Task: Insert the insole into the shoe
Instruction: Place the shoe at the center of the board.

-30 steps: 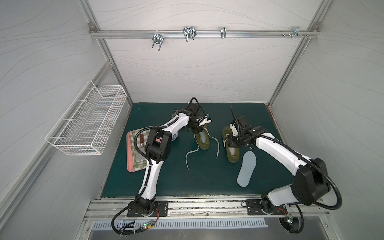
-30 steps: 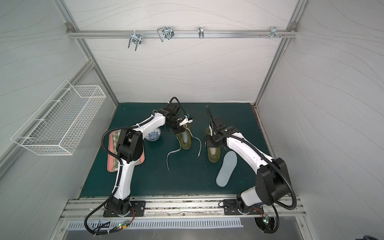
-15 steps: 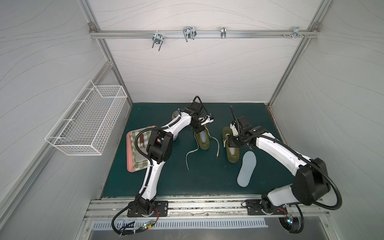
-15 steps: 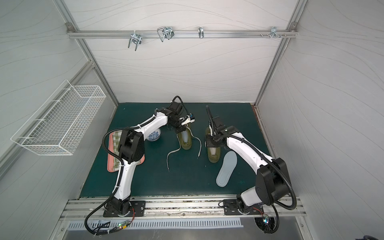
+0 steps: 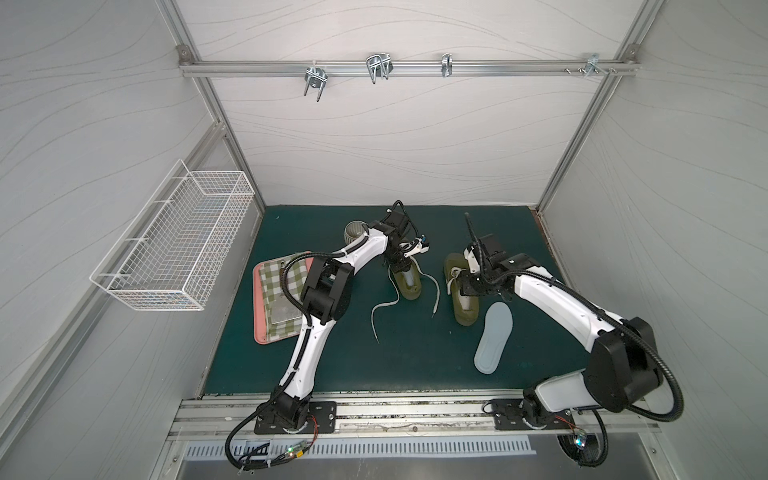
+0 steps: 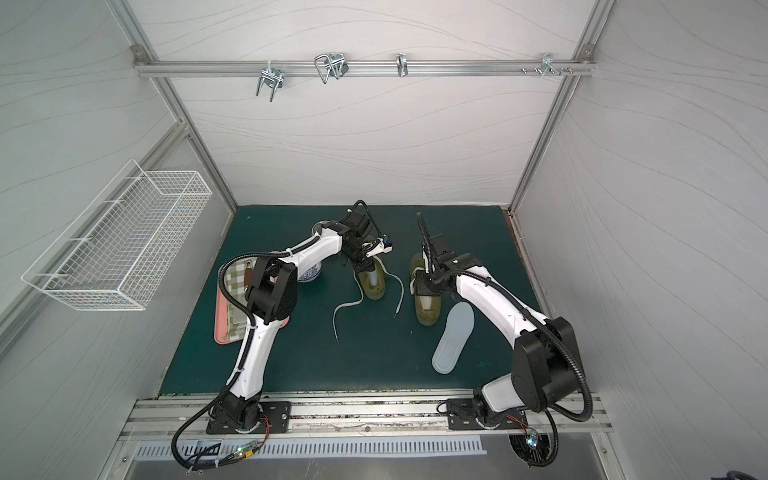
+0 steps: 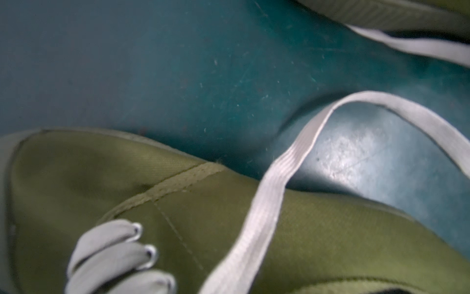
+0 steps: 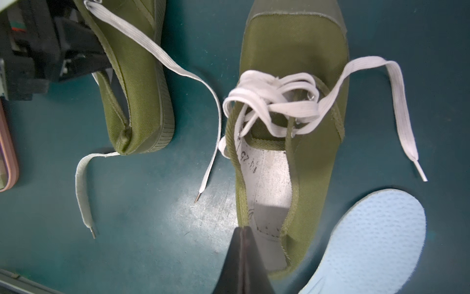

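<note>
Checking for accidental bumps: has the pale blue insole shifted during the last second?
No. The insole keeps the same distance from the front edge of the mat in a top view.

Two high stereo eyes, two wrist cameras close in.
Both top views look steeply down from above the front rail [image 5: 415, 409] onto the whole counter [image 5: 415, 365], sharing nearly everything. The left wrist view sits blurred, very near one olive shoe [image 7: 305, 229]. The right wrist view looks along its pressed-together fingers [image 8: 235, 259] at a second shoe [image 8: 292, 51] at their tips, the insole [image 8: 368, 241] beside them, and that first shoe too.
</note>
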